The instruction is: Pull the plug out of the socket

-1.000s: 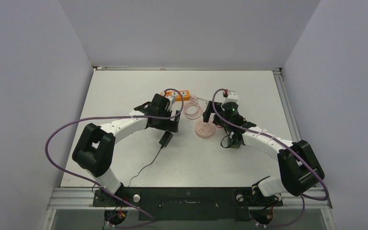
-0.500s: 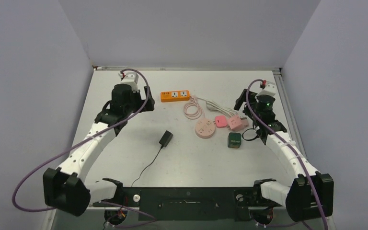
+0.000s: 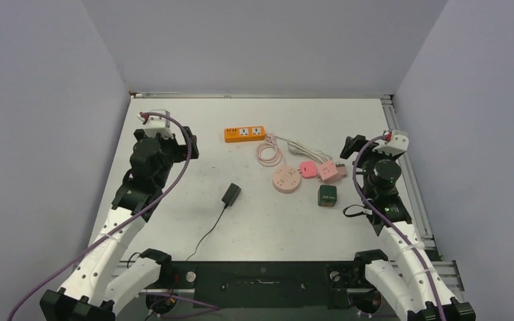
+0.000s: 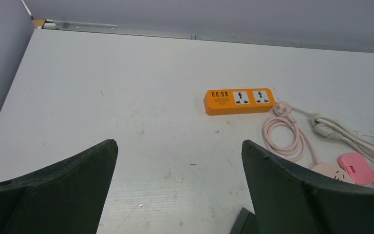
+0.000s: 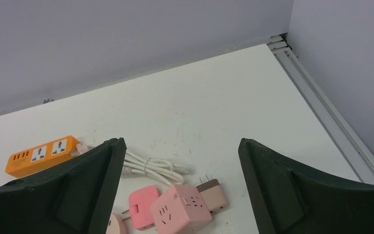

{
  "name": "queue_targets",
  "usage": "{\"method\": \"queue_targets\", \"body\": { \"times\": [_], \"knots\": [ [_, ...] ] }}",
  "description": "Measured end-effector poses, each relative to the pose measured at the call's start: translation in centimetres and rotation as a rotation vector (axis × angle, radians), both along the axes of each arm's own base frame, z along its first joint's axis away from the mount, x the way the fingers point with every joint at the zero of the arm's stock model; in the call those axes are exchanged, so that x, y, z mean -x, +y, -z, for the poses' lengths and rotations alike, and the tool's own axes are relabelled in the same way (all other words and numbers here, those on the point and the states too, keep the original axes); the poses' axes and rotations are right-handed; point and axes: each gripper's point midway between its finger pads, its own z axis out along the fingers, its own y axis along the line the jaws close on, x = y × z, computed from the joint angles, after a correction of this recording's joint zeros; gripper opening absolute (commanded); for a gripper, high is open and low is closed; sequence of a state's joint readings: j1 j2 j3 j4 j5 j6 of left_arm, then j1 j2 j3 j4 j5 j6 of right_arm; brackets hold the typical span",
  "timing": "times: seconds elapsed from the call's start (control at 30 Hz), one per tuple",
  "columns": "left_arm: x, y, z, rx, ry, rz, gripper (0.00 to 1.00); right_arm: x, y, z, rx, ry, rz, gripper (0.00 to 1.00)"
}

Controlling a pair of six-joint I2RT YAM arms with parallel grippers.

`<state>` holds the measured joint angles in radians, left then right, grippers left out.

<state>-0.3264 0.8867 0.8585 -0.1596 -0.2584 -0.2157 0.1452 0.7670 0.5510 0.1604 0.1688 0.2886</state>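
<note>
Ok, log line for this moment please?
left claw open, empty | right claw open, empty | orange power strip: both sockets bare | black plug: lying loose, apart from strip

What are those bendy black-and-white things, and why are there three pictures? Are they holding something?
They are two robot arms fixed to a white table. One picture looks down from above; the other two come from small cameras on the wrists, so the dark shapes there are the arms' fingers. On the table lie an orange power strip, a round pink socket, a pink plug, a pink cube adapter, a green cube and a black charger. The left gripper and the right gripper are open and hold nothing.
</note>
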Motion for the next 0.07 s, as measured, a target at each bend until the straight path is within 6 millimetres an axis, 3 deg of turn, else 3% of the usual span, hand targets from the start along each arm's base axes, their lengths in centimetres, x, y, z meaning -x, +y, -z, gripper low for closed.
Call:
{"method": "queue_targets", "body": {
  "times": [0.07],
  "knots": [
    [0.00,0.04,0.05,-0.007,0.001,0.000,0.96,-0.07,-0.08,-0.24,0.005,-0.009,0.003,0.90]
  ]
}}
